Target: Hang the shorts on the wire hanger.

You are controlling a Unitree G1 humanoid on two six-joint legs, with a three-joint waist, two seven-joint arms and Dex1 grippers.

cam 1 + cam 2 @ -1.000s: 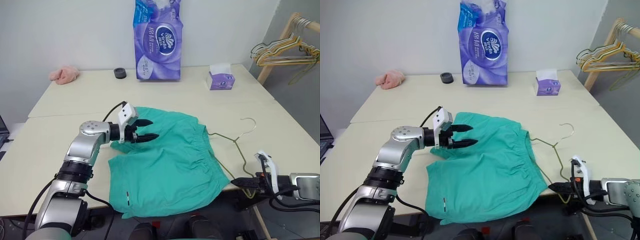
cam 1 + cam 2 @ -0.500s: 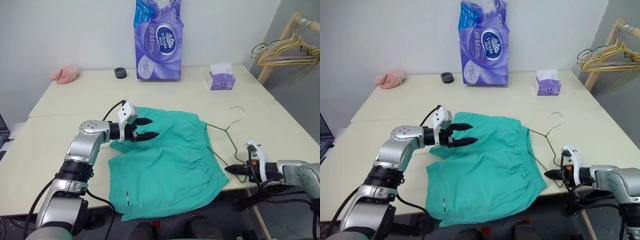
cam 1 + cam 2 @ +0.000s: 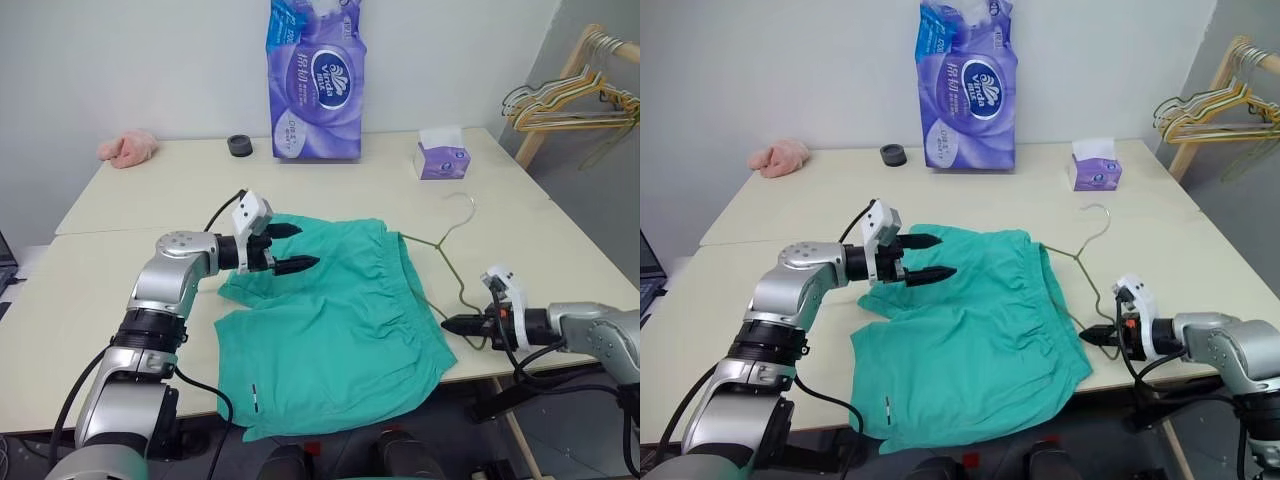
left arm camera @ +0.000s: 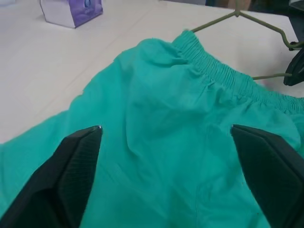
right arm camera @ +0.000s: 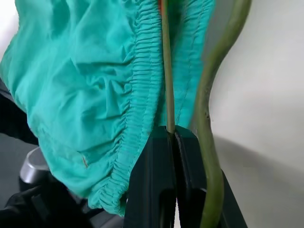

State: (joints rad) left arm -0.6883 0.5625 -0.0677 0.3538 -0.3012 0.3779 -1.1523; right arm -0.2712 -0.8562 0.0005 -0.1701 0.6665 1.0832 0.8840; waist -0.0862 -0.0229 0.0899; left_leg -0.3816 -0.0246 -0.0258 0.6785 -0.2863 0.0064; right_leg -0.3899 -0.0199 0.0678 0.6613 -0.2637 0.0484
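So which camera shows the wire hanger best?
The left eye view: the whole wire hanger, hook to base, beside the shorts. The right eye view matches. The right wrist view shows a close stretch pinched in the right gripper; the left wrist view, its top.

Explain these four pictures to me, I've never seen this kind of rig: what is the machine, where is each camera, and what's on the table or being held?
A two-armed humanoid robot works at a table. Two pictures come from its head, looking down; the other two come from a camera on each wrist. Teal shorts lie flat on the table, with a wire hanger beside the waistband. The right gripper is shut on the hanger's wire, as the right wrist view shows up close. The left gripper is open above the shorts, holding nothing. Farther back lie a purple tissue pack, a tissue box and a pink cloth.
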